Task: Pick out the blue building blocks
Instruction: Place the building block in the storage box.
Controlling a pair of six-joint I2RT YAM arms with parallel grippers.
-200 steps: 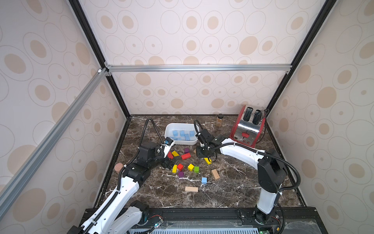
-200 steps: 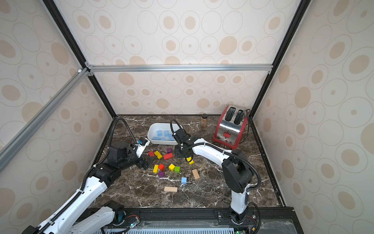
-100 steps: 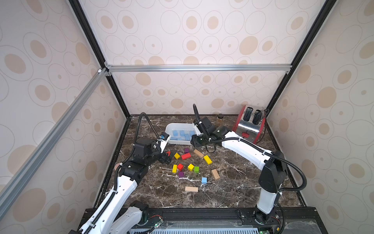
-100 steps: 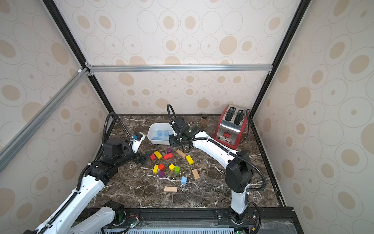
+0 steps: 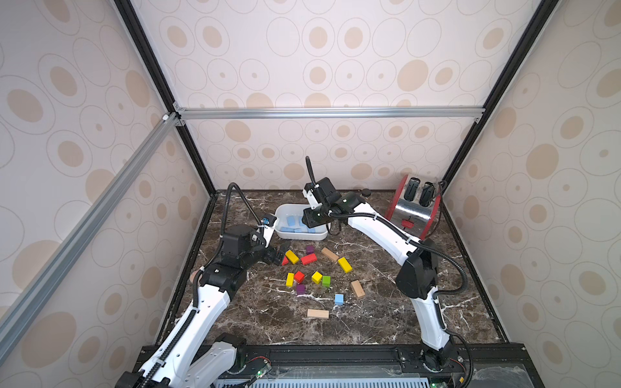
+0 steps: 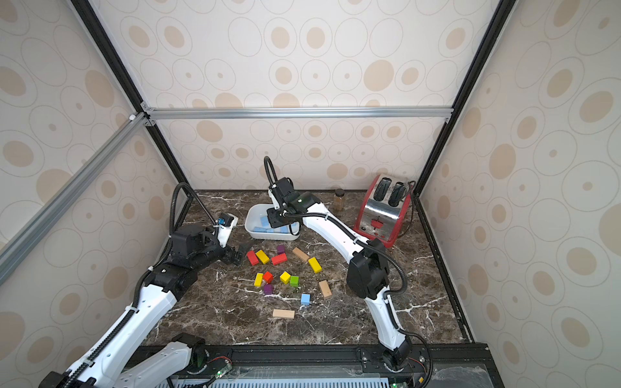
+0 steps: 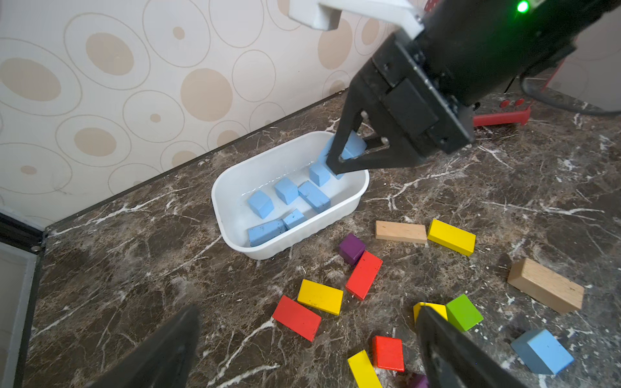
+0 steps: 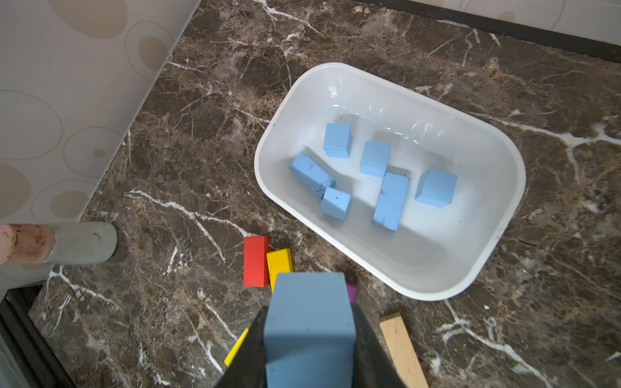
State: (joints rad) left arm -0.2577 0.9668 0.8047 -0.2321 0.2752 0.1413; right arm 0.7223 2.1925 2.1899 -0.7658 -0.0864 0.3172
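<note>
Several blue building blocks [image 8: 391, 201] lie in a white tub [image 8: 386, 278] at the back of the table, seen in both top views [image 5: 291, 220] [image 6: 265, 221] and in the left wrist view [image 7: 285, 189]. My right gripper [image 8: 309, 349] is shut on one more blue block [image 8: 309, 322] and hangs over the tub's right end [image 7: 336, 164]. One blue cube [image 5: 339, 298] [image 6: 305, 298] [image 7: 542, 351] rests alone on the marble in front. My left gripper [image 5: 280, 255] [image 7: 305, 315] stands open and empty, high above the table near a red block [image 7: 297, 317].
Red, yellow [image 5: 345, 264], green [image 5: 326, 281], purple [image 5: 310, 249] and tan [image 5: 317, 313] blocks are scattered mid-table. A red toaster [image 5: 415, 208] and a spice jar [image 6: 339, 199] stand at the back right. A pinkish cylinder [image 8: 50, 242] lies by the left wall.
My right gripper has risen from the scattered blocks and swung back-left over the tub, carrying the blue block. My left gripper has shifted slightly backward and stayed open.
</note>
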